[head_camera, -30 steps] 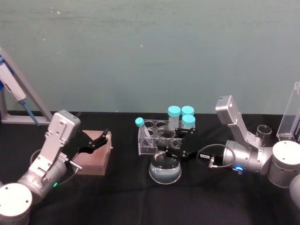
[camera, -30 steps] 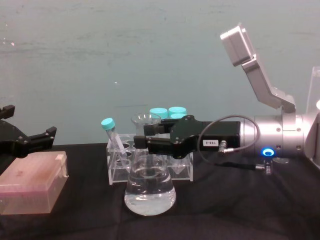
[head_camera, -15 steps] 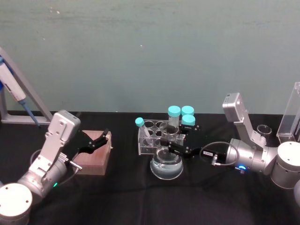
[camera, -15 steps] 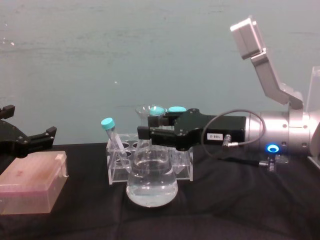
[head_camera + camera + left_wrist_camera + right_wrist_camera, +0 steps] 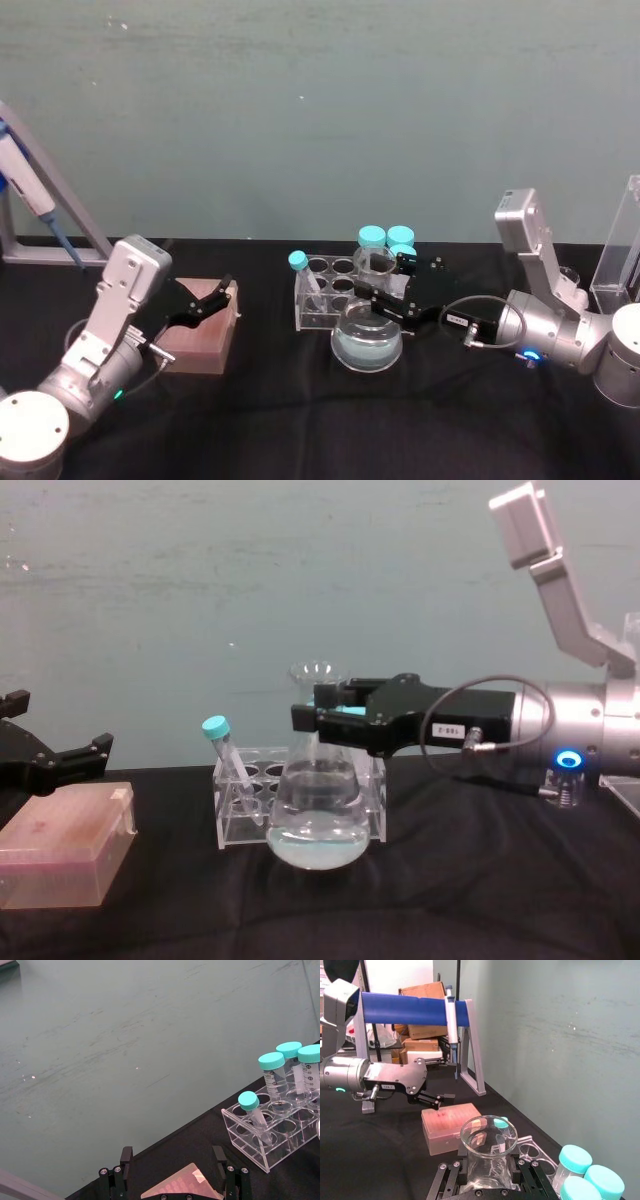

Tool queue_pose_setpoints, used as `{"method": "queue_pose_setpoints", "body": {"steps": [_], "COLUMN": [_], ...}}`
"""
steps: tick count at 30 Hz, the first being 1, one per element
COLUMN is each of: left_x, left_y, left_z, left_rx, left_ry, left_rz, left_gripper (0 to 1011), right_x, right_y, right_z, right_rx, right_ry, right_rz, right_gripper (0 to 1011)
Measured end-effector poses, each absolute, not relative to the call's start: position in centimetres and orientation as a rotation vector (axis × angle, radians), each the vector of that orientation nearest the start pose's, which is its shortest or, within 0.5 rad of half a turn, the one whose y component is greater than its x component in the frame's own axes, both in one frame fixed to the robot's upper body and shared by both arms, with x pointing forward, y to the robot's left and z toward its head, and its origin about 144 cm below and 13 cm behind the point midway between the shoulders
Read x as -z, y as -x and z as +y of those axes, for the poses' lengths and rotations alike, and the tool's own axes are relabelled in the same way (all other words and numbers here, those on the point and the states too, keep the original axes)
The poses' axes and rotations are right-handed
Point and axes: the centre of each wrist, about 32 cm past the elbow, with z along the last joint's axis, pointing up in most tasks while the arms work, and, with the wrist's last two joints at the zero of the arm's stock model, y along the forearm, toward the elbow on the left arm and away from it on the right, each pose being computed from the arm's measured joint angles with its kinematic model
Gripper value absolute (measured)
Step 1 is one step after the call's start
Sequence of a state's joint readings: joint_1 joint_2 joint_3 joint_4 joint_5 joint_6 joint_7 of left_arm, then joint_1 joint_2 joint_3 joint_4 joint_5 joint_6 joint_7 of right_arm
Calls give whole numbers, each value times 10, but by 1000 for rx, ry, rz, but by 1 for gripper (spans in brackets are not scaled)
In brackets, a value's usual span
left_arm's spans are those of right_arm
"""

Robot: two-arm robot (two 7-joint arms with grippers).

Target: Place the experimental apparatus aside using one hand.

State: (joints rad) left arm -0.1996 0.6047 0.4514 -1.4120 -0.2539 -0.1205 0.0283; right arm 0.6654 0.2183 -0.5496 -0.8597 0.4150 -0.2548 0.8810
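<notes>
Lifted since a second ago, the conical flask (image 5: 317, 805) now hangs clear of the black table (image 5: 480, 880) and has shifted toward the robot's right, its liquid-filled base in front of the clear tube rack (image 5: 240, 810). The right gripper (image 5: 320, 715) is clamped around the flask's neck, fingers (image 5: 451, 1175) pressed on either side just below the rim. Behind it the rack holds teal-capped tubes (image 5: 385, 240), with one slim tube (image 5: 226, 755) leaning at the left end. Over on the left, the left gripper (image 5: 70, 758) hovers with its fingers spread above a pink box (image 5: 62, 845), grasping nothing.
</notes>
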Motion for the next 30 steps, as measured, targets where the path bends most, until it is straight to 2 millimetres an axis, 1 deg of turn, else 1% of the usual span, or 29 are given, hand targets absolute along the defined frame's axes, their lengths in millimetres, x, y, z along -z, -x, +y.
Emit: {"method": "queue_pose_setpoints", "body": {"steps": [15, 30], "left_x": [-1140, -1140], "left_y": [-489, -489], "left_z": [310, 310], "left_rx": [-1248, -1248], "left_ry": [-304, -304], "left_rz": [-285, -285], "left_gripper": [1000, 1000], "right_x": [-1173, -1180], "right_y": [-598, -574], "right_z": [-223, -241], "right_rx": [452, 554], "right_ry": [48, 64], "right_rz": [-111, -96], "right_gripper": [453, 453]}}
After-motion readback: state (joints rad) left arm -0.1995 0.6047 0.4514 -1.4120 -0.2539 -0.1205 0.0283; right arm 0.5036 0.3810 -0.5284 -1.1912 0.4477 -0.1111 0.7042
